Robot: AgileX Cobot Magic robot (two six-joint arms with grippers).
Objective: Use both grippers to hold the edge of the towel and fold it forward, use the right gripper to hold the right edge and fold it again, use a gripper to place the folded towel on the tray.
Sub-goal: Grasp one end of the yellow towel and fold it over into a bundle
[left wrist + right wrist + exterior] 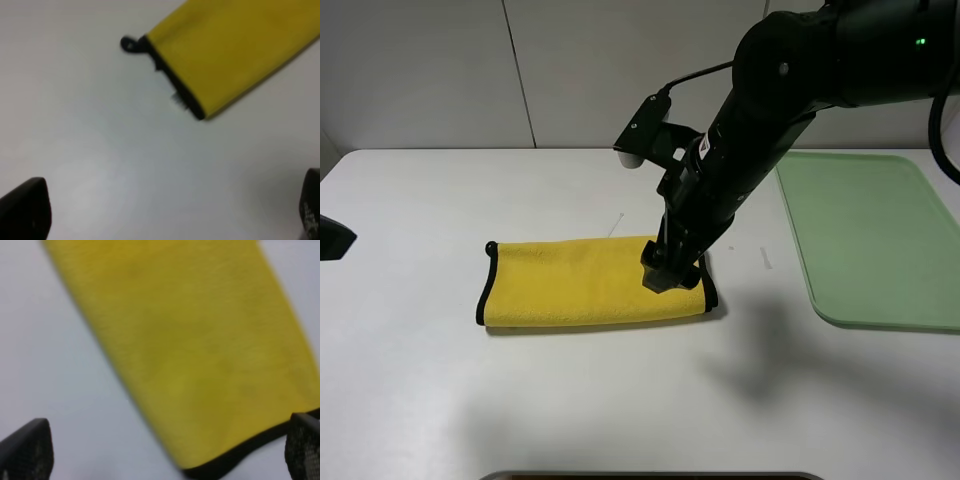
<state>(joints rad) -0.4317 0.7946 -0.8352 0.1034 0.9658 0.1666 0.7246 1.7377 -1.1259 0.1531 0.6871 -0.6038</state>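
The yellow towel (590, 282) with black edging lies folded once, as a long strip, on the white table. My right gripper (672, 272) is above the strip's right end, and it does not touch the cloth. In the right wrist view its fingers (25, 450) stand wide apart over the towel (190, 340) and its black edge, with nothing held. My left gripper (335, 238) is at the table's far left, away from the towel. In the left wrist view it (167, 215) is open and empty, and the towel's left end (235, 45) with its black loop shows ahead.
A pale green tray (875, 230) lies flat at the right of the table, with nothing on it. A dark rim (650, 476) shows at the table's near edge. A grey wall stands behind the table.
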